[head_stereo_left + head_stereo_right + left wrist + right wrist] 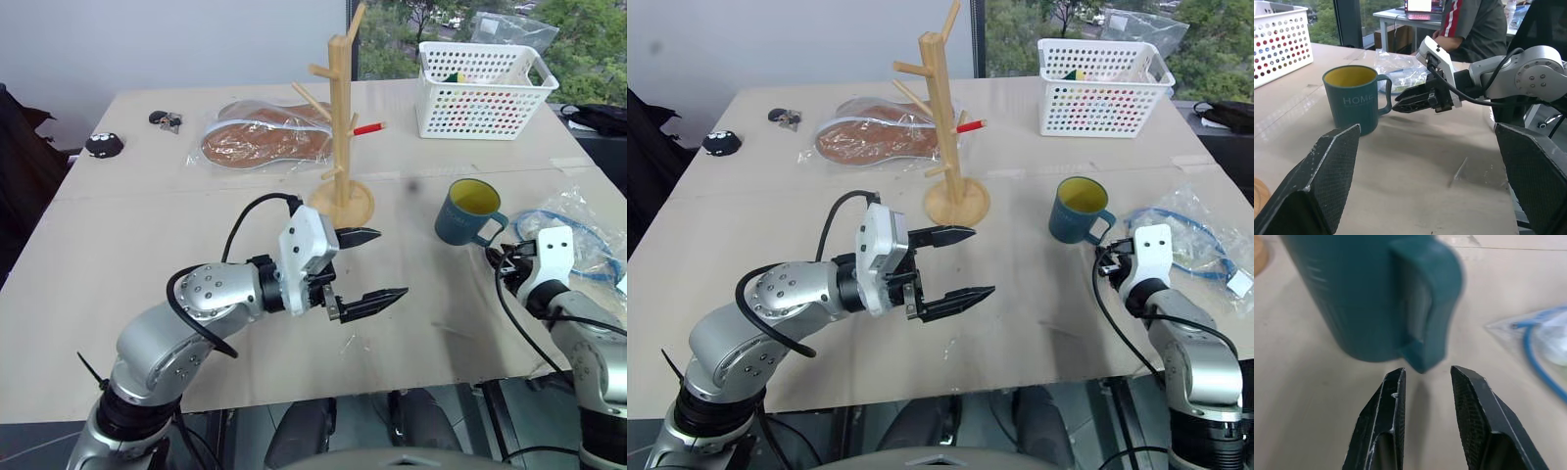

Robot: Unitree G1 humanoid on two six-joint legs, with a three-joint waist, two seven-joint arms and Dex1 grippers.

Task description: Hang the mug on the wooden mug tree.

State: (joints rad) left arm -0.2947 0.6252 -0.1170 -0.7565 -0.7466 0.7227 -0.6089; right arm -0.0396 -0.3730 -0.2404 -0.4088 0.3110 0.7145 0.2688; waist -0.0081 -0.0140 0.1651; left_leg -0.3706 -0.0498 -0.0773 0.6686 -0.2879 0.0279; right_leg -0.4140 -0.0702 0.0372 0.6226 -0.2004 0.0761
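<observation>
- The right hand point(1425, 382) is right by the mug point(468, 212), with its two black fingers point(1386, 421) a little apart and holding nothing.
- The finger tips point at the mug's handle point(1432, 293) and are just short of it; I cannot tell if they touch it.
- The mug stands upright on the table point(147, 255). It is teal outside and yellow inside, and it has the word HOME on its side.
- The handle faces the right hand.
- The left hand point(370, 266) is up over the middle of the table, wide open and holding nothing.
- Its fingers point(377, 302) point sideways, toward the mug, but they are well apart from it.
- The mug tree point(341, 127) stands just behind the left hand, on its round base. No mug hangs on it.
- One peg point(368, 128) has a red tip and sticks out toward the mug.
- A clear bag with a blue cord point(578, 230) lies beside the right hand, on the side away from the mug.
- A white basket point(482, 90) with holes sits at the far end of the table, behind the mug.
- A clear bag with something brown in it point(257, 137) lies on the far side of the mug tree.
- Some keys point(166, 119) and a small black thing point(104, 144) lie at the far left corner.
- A person point(1474, 24) sits past the table's edge.
</observation>
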